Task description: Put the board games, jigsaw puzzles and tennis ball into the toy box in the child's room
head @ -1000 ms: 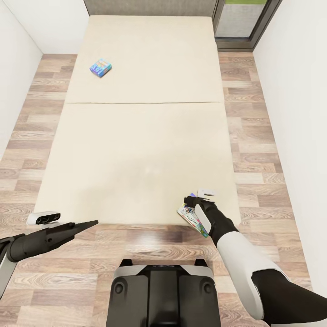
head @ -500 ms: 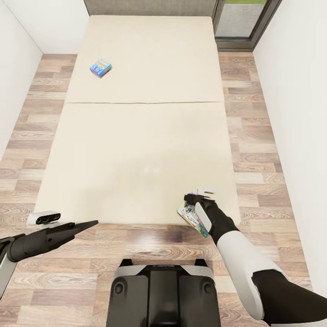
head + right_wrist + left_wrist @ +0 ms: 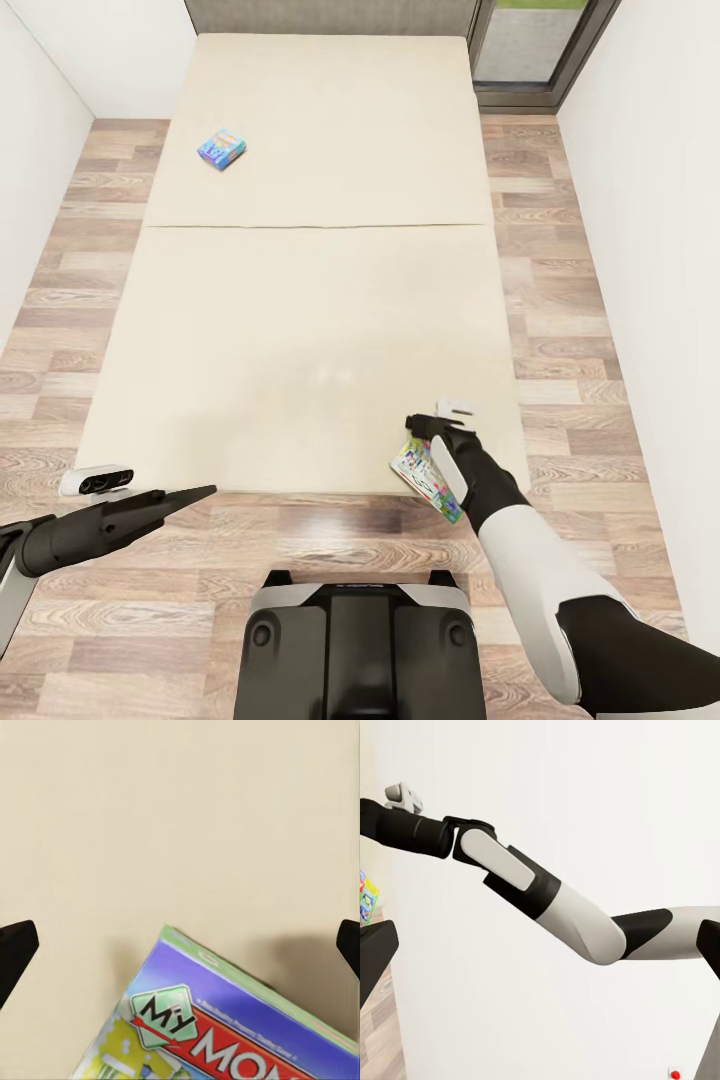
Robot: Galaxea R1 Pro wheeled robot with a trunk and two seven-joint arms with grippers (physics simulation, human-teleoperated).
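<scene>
Right hand [image 3: 425,424] edged forward towards Monopoly box's far corner, fingers spread wide; box long axis diagonal at bed [image 3: 300,330] corner.

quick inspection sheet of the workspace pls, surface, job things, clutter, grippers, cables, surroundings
surface: beige bed, two mattress sections, seam across, mostly bare
job's things: Monopoly board game at the bed's near right corner, partly over the edge; small blue board game on the far section, towards its left side
clutter: nothing seen
grippers: right gripper open, poised over the Monopoly board game, fingers spread either side of its corner; left gripper over the floor before the bed's near left corner, holding nothing, open or shut not clear
cables: nothing seen
surroundings: wood-plank floor, white walls, grey headboard, dark-framed window at the far right
</scene>
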